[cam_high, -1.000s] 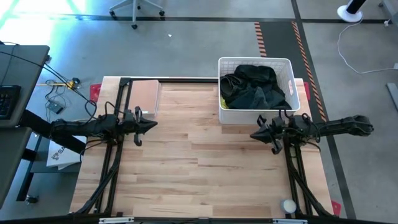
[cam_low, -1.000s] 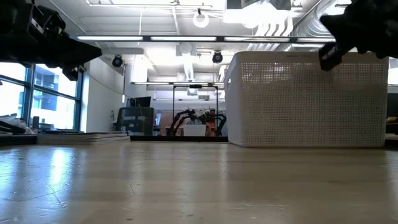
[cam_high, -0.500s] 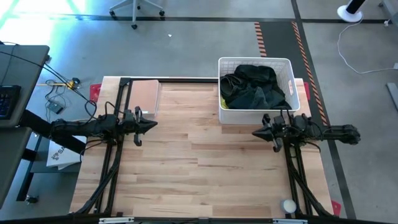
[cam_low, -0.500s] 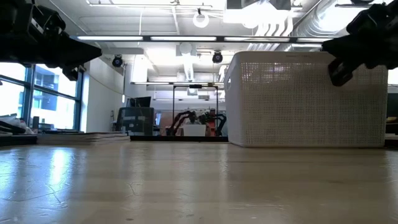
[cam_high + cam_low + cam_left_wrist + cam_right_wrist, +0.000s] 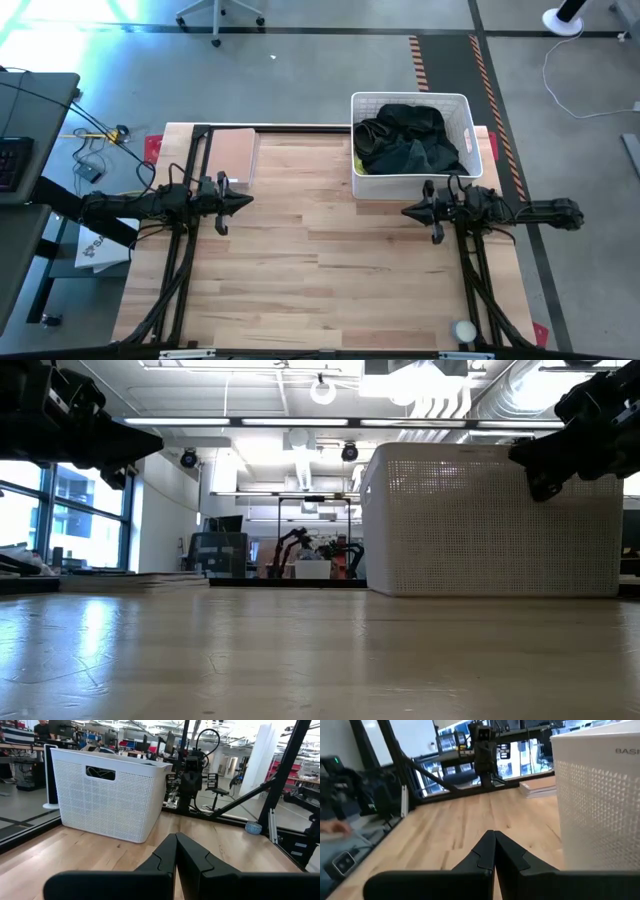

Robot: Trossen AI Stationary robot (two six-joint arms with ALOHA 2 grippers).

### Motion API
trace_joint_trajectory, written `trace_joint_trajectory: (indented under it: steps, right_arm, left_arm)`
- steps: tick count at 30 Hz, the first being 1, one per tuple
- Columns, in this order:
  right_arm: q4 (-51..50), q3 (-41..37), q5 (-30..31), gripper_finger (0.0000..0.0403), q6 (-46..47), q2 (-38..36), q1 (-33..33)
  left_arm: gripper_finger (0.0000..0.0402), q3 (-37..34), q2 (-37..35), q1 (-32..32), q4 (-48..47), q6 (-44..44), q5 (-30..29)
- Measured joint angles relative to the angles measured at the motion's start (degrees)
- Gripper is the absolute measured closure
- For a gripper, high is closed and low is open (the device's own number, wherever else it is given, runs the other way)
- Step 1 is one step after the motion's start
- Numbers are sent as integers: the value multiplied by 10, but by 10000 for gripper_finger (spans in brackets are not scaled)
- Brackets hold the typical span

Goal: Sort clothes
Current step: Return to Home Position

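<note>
Near edge: a small ball (image 5: 464, 329) lies on the wood surface (image 5: 320, 280), at the right side. Mid-surface: the left pincer (image 5: 243, 200) and right pincer (image 5: 408, 211) hang above the boards, tips facing each other and well apart. Each has its 2 fingers pressed together and carries nothing, as both wrist views show. The right pincer is near the front wall of the bin (image 5: 410, 97), apart from it. Far right corner: this 1 white bin holds the clothes (image 5: 405, 140), a dark heap with a neon yellow edge (image 5: 357, 160) at the bin's left wall. Far left: a tan pad (image 5: 236, 155). No garment shows outside the bin, so sorting appears complete. Judged remaining: only parking the 2 arms.
</note>
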Motion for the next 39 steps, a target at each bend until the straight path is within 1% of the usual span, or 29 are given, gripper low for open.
trace_joint_trajectory:
  steps: [3,20,26,39]
  right_arm:
    - [0,0,2,403,-25,8,0]
    - [0,0,2,403,-24,10,0]
    - [1,0,7,403,-23,-38,23]
    - [1,0,5,403,-23,-34,26]
  left_arm:
    - [397,0,0,0,1,0,0]
    - [397,0,0,0,2,0,0]
    - [397,0,-6,-9,1,0,-2]
    - [397,0,-6,-11,1,0,0]
